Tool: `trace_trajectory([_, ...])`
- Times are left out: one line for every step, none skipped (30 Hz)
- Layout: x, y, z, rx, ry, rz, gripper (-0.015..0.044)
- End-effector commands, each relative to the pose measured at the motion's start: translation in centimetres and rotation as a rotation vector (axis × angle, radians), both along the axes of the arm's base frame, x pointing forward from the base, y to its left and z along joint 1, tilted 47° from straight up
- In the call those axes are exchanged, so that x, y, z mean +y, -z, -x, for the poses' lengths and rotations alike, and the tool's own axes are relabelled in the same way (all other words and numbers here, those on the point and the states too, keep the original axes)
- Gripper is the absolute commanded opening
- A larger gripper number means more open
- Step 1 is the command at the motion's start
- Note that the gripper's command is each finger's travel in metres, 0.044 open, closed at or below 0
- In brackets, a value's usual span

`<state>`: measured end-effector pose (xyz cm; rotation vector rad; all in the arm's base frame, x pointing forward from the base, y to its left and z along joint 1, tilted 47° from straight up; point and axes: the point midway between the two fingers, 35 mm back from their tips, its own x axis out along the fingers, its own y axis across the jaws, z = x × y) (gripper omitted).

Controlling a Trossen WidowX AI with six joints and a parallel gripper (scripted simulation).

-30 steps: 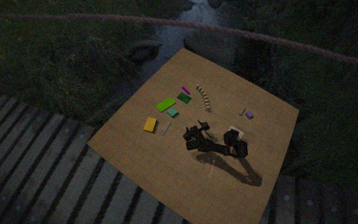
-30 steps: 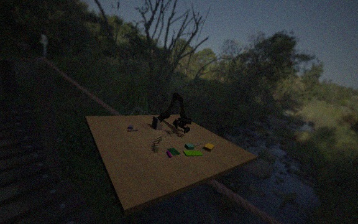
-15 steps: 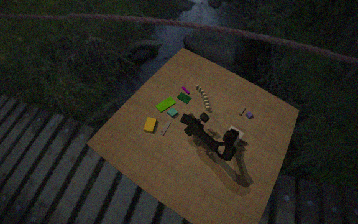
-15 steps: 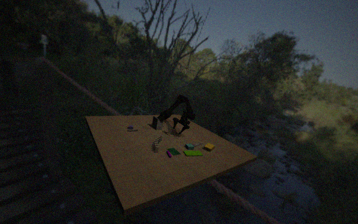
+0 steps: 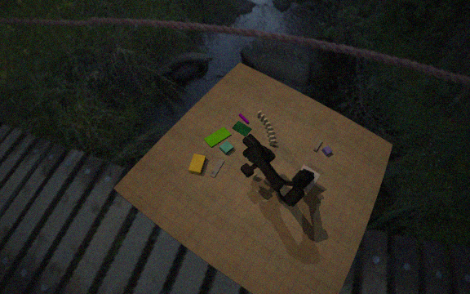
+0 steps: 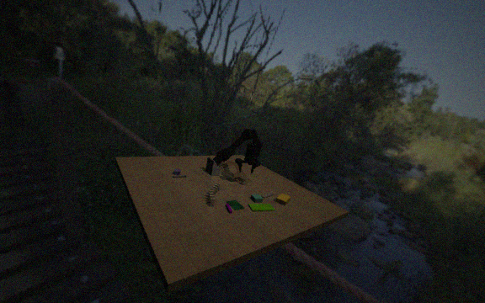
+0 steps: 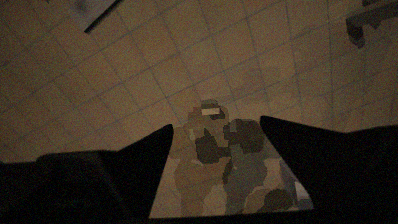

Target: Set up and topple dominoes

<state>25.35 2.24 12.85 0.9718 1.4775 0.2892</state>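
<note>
Gripper (image 5: 259, 162) (image 6: 245, 168) (image 7: 215, 124) hangs above the table (image 5: 202, 204) (image 6: 183, 252), fingers wide apart, with nothing clamped between them. In the wrist view, dark finger bodies mask both lower corners. Between and beyond the tips lies a patchwork of shadow, containing a small pale patch (image 7: 210, 111); whether this is a loose domino cannot be determined. A grey item is cut off at the top left edge of the same view. Outward from the gripper, the domino row (image 5: 268, 128) (image 6: 212, 194) stands in a slight curve; individual pieces are too small to count reliably. A teal block (image 5: 227, 147) (image 6: 257, 198) lies near a thin grey strip (image 5: 218, 167), which is barely legible in the exterior view. Farther out lies a yellow block (image 5: 197, 163) (image 6: 283, 199).
</note>
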Motion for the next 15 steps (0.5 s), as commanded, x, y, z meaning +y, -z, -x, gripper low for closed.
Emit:
trace_trajectory([1.7, 1.5, -0.2, 0.012, -0.004, -0.012, 0.044])
trace_trajectory([2.3, 2.1, -0.3, 0.012, -0.004, -0.012, 0.044])
trace_trajectory([2.9, 2.6, -0.4, 0.012, -0.004, -0.013, 0.044])
trace_trajectory([3.5, 3.2, -0.4, 0.011, -0.004, -0.015, 0.044])
trace_trajectory([4.0, 3.6, -0.4, 0.011, -0.004, -0.017, 0.044])
trace_trajectory([4.3, 3.8, -0.4, 0.011, -0.004, -0.018, 0.044])
trace_trajectory([4.4, 3.9, -0.4, 0.011, -0.004, -0.018, 0.044])
trace_trajectory([4.4, 3.9, -0.4, 0.011, -0.004, -0.018, 0.044])
trace_trajectory([4.4, 3.9, -0.4, 0.011, -0.004, -0.018, 0.044])
trace_trajectory([4.4, 3.9, -0.5, 0.011, -0.004, -0.018, 0.044])
trace_trajectory([4.5, 4.0, -0.5, 0.011, -0.004, -0.018, 0.044])
trace_trajectory([4.6, 4.1, -0.5, 0.011, -0.004, -0.018, 0.044])
trace_trajectory([4.7, 4.2, -0.5, 0.011, -0.004, -0.018, 0.044])
trace_trajectory([4.8, 4.3, -0.5, 0.011, -0.004, -0.018, 0.044])
trace_trajectory([4.9, 4.4, -0.5, 0.011, -0.004, -0.018, 0.044])
